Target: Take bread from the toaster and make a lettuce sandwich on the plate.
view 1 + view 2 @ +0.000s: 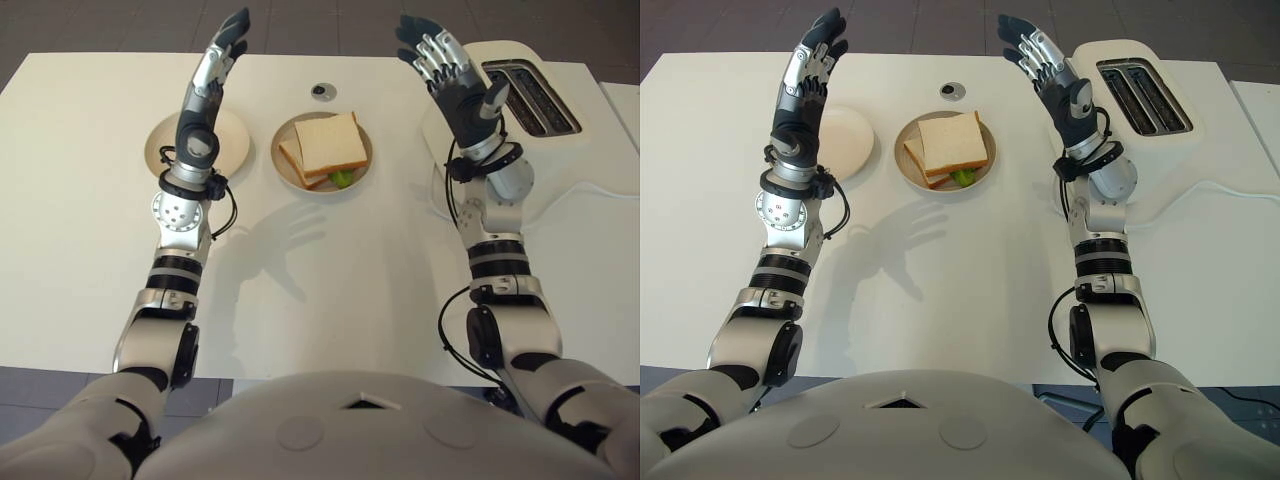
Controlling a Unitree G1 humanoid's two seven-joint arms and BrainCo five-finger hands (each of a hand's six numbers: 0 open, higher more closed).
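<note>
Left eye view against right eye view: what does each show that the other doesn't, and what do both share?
Left eye view: the right hand overlaps the toaster slots; the left arm crosses the empty plate centrally. Right eye view: the slots sit clear beside that hand; more of that plate lies bare. Both: left hand and right hand raised and open, sandwich on the middle plate.

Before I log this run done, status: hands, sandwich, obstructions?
Left hand and right hand open, empty, raised. Sandwich on plate, lettuce peeking out. Toaster slots look empty. Nothing blocking the plate.
</note>
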